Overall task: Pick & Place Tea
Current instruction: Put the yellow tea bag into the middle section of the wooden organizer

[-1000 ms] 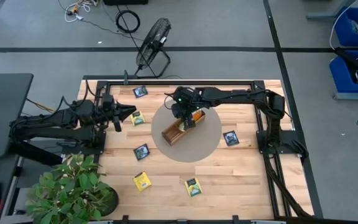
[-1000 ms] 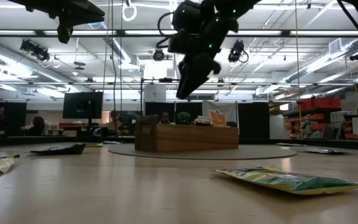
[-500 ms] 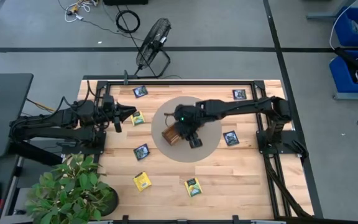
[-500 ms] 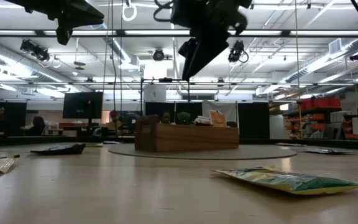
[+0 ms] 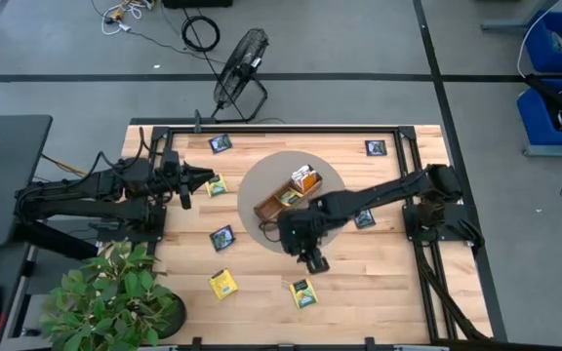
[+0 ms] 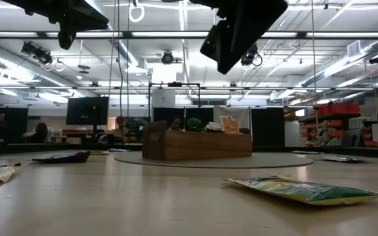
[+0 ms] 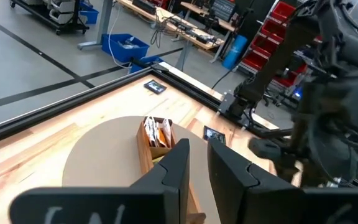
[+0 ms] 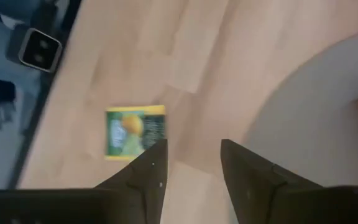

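Tea packet [image 8: 134,132] lies just ahead of the right hand [image 8: 191,163] (parted, empty).

The surface [image 5: 379,283] is pale, striped wood planking inside a black frame [image 5: 281,124], with a grey-tan round mat [image 5: 261,185] at its middle. The tray [image 5: 283,199] is brown. Packets: yellow-and-green [image 5: 302,292], yellow [image 5: 222,284], dark navy [image 5: 221,237], orange-and-white [image 5: 306,179]. Both arms are black. The plant [image 5: 115,292] is green.
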Action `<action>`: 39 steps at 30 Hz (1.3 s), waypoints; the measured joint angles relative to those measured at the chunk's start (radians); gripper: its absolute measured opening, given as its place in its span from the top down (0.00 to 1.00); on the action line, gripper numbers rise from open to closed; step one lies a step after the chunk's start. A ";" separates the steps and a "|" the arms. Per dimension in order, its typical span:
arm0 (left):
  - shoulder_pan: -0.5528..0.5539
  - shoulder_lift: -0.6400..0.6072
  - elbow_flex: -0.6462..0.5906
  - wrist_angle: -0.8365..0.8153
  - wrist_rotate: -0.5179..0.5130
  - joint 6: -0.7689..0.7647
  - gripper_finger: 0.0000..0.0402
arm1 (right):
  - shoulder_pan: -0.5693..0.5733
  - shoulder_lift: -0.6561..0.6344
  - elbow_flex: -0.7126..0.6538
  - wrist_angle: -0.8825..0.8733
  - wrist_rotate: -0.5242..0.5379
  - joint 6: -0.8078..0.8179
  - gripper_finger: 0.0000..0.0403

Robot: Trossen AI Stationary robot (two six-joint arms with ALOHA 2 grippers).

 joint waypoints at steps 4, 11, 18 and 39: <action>0.000 0.000 0.000 -0.012 0.001 0.029 0.85 | 0.065 0.000 -0.041 0.103 0.002 0.103 0.61; 0.000 0.000 0.000 -0.012 0.049 0.051 0.85 | 0.174 0.000 -0.151 0.267 0.180 0.238 0.61; 0.000 0.000 0.000 -0.011 0.087 0.050 0.85 | 0.191 0.001 -0.255 0.309 0.185 0.380 0.52; 0.000 0.000 0.000 -0.026 0.088 0.031 0.85 | 0.234 0.020 -0.443 0.556 0.280 0.434 0.40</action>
